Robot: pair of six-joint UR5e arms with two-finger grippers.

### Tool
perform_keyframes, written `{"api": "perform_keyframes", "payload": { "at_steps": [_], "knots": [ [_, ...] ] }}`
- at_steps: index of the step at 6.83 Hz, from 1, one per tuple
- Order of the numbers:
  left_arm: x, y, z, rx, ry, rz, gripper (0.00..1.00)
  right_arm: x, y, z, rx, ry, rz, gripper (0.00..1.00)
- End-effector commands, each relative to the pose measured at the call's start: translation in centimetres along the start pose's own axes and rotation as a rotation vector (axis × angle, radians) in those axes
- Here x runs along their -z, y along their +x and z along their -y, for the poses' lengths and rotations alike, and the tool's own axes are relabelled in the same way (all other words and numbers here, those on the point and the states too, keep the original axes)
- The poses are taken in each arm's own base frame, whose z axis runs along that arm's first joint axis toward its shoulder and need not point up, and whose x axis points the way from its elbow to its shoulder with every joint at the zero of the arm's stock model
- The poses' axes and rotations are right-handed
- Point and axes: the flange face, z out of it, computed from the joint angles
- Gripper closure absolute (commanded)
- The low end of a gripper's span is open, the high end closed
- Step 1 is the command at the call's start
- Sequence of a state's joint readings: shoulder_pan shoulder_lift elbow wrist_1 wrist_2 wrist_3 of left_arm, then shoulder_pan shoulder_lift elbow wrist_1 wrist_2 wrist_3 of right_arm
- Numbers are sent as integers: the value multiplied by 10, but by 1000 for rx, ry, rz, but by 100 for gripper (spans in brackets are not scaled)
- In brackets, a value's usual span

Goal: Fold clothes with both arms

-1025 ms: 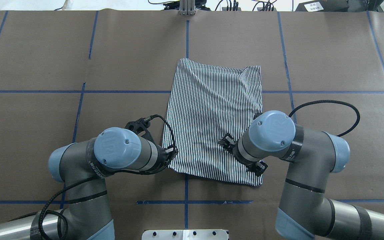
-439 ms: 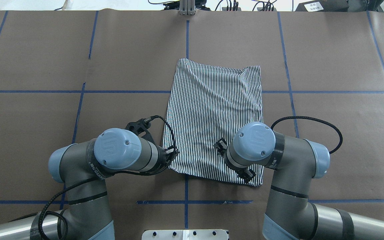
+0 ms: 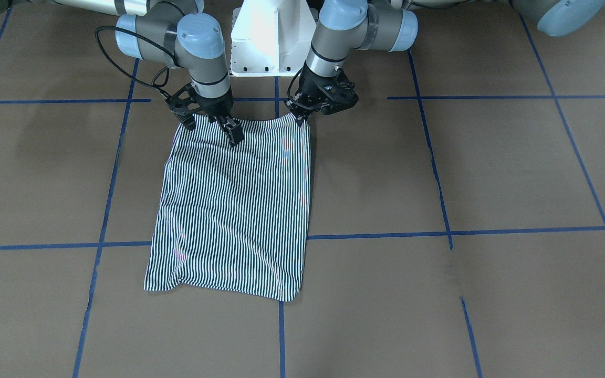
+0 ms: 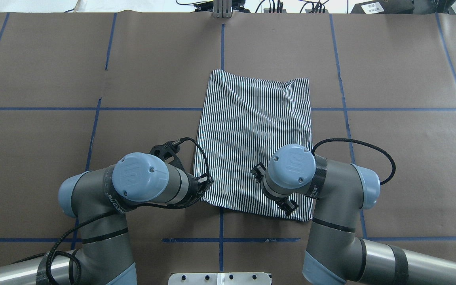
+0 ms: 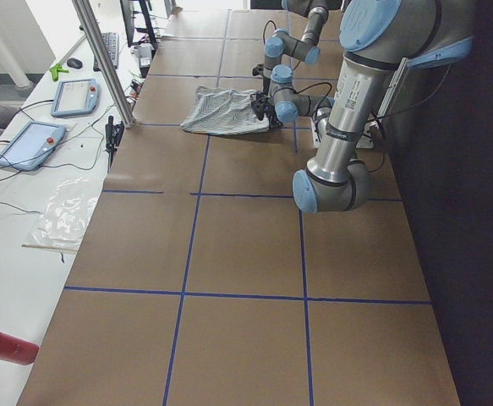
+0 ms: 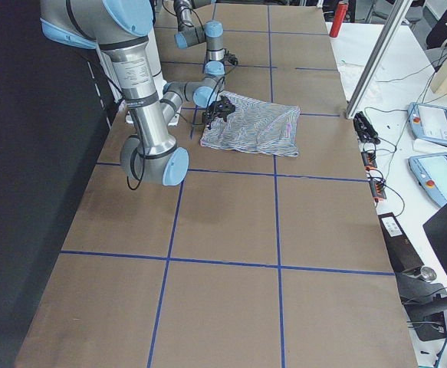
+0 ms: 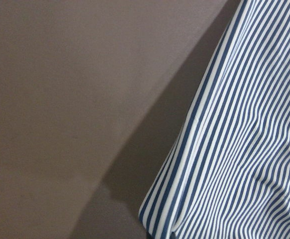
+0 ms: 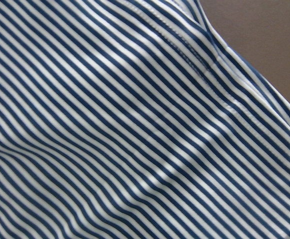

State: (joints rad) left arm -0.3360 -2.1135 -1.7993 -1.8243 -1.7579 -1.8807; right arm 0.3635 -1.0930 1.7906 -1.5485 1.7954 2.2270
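Judging by its narrow rectangular outline, the polo shirt (image 4: 251,118) has its sides folded in. It lies flat at mid-table (image 4: 152,59), its near edge toward the robot. The left gripper (image 3: 301,114) is narrow and appears to pinch one near corner. The right gripper (image 3: 212,130) is spread wide over the other, gripping nothing. The end-to-end fold remains.

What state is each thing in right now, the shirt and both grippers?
shirt: folded into a rectangle, lying mostly flat, one near corner lifted.
left gripper: shut on the shirt's near corner.
right gripper: open, fingers spread over the shirt's near edge.
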Motion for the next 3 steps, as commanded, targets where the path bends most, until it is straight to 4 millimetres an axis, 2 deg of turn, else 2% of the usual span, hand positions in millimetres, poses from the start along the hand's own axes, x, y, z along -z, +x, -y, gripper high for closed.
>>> {"api": "perform_keyframes", "payload": {
  "at_steps": [1, 3],
  "knots": [
    [0, 1, -1, -1, 0, -1, 100, -5, 4, 6, -15, 22, -30, 0],
    [0, 1, -1, -1, 0, -1, 100, -7, 8, 4, -14, 27, -39, 1]
  ]
}}
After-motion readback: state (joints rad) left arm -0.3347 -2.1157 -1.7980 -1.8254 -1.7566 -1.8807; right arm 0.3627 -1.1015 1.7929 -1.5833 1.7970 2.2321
